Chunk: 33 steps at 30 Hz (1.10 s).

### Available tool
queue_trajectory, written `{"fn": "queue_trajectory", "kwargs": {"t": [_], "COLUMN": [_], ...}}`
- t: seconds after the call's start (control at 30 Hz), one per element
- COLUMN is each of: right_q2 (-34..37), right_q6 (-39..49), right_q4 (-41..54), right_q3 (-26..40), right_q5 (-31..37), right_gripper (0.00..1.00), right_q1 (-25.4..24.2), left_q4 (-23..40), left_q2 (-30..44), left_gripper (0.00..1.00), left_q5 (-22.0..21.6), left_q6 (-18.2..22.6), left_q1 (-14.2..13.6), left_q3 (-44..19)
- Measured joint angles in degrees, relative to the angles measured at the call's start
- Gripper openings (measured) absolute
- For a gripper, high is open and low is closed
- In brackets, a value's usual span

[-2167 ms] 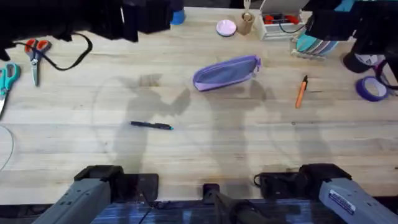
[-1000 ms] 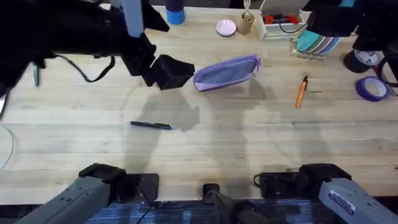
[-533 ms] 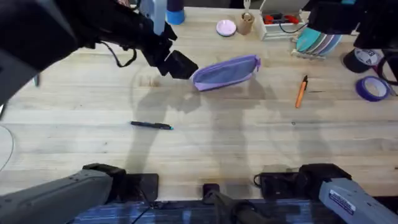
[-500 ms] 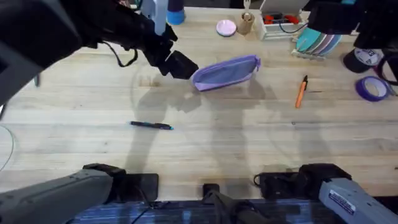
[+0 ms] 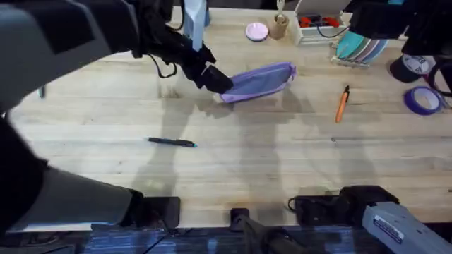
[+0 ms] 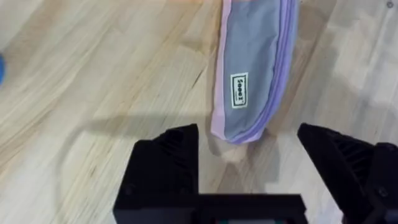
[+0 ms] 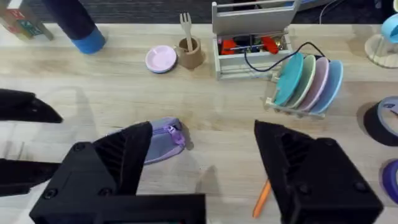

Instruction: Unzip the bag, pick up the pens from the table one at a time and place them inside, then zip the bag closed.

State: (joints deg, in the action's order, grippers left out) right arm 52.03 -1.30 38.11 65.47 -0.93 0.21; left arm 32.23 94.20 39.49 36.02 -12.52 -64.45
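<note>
Bag: I see the lavender bag lying toward the far edge of the tabletop, near the middle, zipper shut.
Left hand: my left hand sits at the bag's left end, fingers spread wide, the bag's tip not yet between them.
Black pen: the black pen lies left of centre, well apart from the bag.
Orange pen: the orange pen lies right of the bag.
Right hand: my right hand hangs above the tabletop, fingers spread, empty.
</note>
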Motion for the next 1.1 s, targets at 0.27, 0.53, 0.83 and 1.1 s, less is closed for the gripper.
{"fn": "queue_trajectory", "kwargs": {"t": [0.27,0.53,0.83,1.1], "right_q2": [0.00,0.00,0.00,0.00], "right_q6": [0.00,0.02,0.02,0.02], "right_q4": [0.00,0.00,0.00,0.00], "right_q3": [0.00,0.00,0.00,0.00], "right_q5": [0.02,0.00,0.02,0.00], "right_gripper": [0.995,0.995,0.996,0.996], "right_q1": [0.00,0.00,0.00,0.00], "left_q4": [-5.30,-6.07,-7.25,-7.17], "left_q2": [4.10,4.28,7.53,7.53], "left_gripper": [0.994,0.993,0.955,0.309], "left_q5": [2.18,2.77,2.77,3.46], "left_q6": [-0.01,-0.01,-0.01,0.01], "left_q1": [-2.35,-2.46,-3.10,-3.16], "left_q3": [0.00,-0.02,-0.11,-0.11]}}
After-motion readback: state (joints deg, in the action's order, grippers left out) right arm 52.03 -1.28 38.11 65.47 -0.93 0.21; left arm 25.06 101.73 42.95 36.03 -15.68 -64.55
